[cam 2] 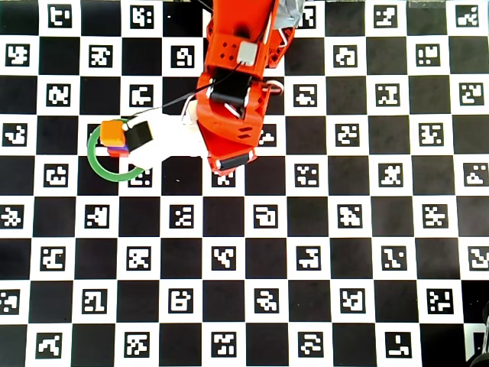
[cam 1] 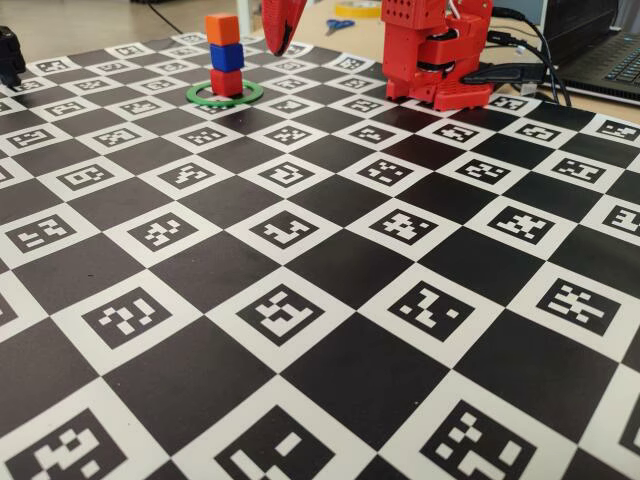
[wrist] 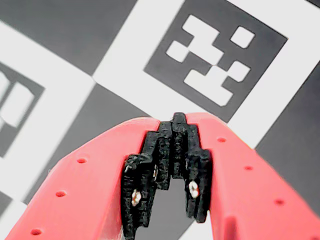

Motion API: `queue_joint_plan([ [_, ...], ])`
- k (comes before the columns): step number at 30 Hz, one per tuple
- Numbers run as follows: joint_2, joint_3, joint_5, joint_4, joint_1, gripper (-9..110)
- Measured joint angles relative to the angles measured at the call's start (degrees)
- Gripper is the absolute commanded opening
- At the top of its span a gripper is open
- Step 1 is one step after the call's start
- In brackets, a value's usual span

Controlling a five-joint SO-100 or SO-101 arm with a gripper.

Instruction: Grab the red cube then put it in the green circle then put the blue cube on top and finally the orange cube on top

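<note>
The stack stands: red cube point(cam 1: 226, 82) inside the green circle point(cam 1: 248, 94), blue cube point(cam 1: 227, 57) on it, orange cube point(cam 1: 222, 28) on top. In the fixed view the hand point(cam 1: 281, 45) hangs at three o'clock of the tower, apart from it. The wrist view shows its fingers pressed together, holding nothing, above the checkered surface point(cam 1: 330, 300).

A checkered mat point(cam 1: 300, 330) of black squares and coded white markers covers the table, with blue-handled scissors point(cam 1: 339, 25) and a laptop point(cam 1: 610, 60) beyond at one o'clock.
</note>
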Motion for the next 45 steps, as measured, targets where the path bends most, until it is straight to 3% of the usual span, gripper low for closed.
queue_joint_plan([
  [12, 20.4, 18.6, -18.4, -6.4, -3.0, -6],
  [28, 52.3, 43.0, -34.9, -7.4, -3.9, -6],
  [38, 62.5, 47.9, -44.3, 0.2, -3.9, -5],
  [45, 64.5, 48.1, -44.9, 9.3, -3.9, -5],
])
